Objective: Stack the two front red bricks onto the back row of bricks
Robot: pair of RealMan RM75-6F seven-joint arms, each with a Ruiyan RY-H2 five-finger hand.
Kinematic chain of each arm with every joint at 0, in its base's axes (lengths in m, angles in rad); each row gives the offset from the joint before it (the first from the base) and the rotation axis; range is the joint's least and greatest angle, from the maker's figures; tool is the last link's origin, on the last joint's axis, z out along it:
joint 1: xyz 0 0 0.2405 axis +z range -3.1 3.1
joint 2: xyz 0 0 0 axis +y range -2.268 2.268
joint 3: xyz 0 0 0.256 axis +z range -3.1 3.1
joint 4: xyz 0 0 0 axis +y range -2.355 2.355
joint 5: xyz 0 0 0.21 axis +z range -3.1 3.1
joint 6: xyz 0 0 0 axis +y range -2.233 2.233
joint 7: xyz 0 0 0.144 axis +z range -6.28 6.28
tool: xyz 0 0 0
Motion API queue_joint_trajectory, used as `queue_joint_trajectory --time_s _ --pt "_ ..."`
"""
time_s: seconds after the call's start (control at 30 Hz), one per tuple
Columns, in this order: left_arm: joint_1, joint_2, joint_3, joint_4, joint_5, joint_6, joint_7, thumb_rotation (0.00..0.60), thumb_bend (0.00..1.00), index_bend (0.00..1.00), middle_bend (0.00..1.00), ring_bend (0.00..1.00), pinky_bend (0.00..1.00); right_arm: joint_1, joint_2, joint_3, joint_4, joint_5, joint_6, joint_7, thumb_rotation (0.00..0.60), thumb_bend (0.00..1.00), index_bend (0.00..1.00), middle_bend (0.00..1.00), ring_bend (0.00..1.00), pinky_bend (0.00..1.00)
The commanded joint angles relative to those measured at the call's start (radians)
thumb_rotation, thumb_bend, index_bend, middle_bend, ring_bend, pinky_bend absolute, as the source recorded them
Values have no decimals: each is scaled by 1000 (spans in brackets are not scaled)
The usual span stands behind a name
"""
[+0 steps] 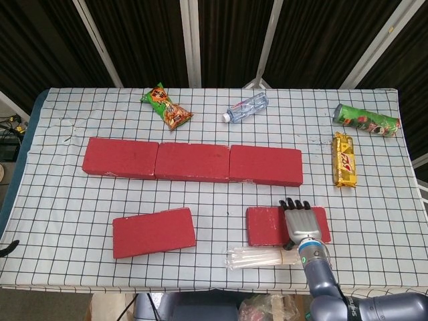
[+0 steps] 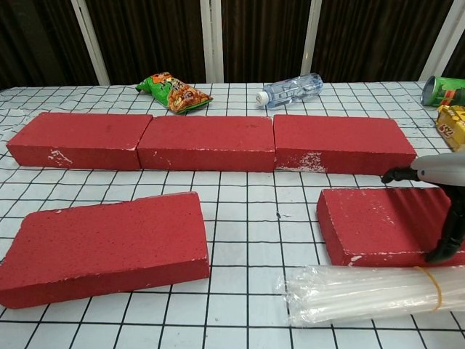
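Right hand (image 1: 301, 225) lies flat over front-right red brick (image 1: 266, 225), fingers (image 1: 295, 203) spread apart, holding nothing; left hand barely visible at the left edge.

The whole table (image 1: 40, 200) is seen from high above by the head view, facing down and forward. The chest view is set low and close, facing down and forward across the brick rows (image 2: 211, 142). Bricks, snacks and bottle (image 1: 245, 107) are shared.
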Motion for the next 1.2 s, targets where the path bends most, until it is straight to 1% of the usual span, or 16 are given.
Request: queue_joint_trajectory --time_s 0.03,0.5,0.57,0.63,0.7,0.8,0.9,0.97,1.07,1.2 --pt "-1 0 1 0 1 -1 1 600 0 69 0 0 0 1 0 -1 2 0 -1 1 600 133 0 0 0 0" --pt "-2 -4 2 -2 -1 -4 13 600 0 78 0 0 0 13 0 -13 32 26 -25 -4 600 132 0 0 0 0" --pt "-3 -4 2 -3 -2 -5 16 600 0 81 0 0 0 15 -1 -15 34 28 -27 -5 600 132 0 13 0 0" --pt "-3 -4 2 -4 -3 -5 17 600 0 84 0 0 0 16 -1 -16 36 25 -27 -5 600 133 4 46 0 0" --pt "-3 -4 2 -4 -4 -5 17 600 0 87 0 0 0 16 -1 -19 38 20 -25 -3 600 133 32 89 0 0" --pt "-4 -4 1 -4 -6 -8 17 600 0 94 0 0 0 16 -3 -24 45 5 -29 0 600 133 136 170 0 0" --pt "-4 -3 2 -4 -8 -10 19 600 0 106 0 0 0 14 -10 -33 55 -17 -28 2 600 133 239 222 6 0" --pt "-5 -4 2 -5 -9 -11 21 600 0 115 0 0 0 11 -16 -36 62 -31 -31 9 600 133 286 243 19 0" --pt "-5 -4 2 -7 -11 -13 23 600 0 122 0 0 0 11 -19 -39 65 -38 -42 11 600 133 327 259 38 0" --pt "-5 -2 3 -8 -11 -13 22 600 0 127 0 0 0 15 -19 -38 63 -42 -42 9 600 133 343 262 40 0"
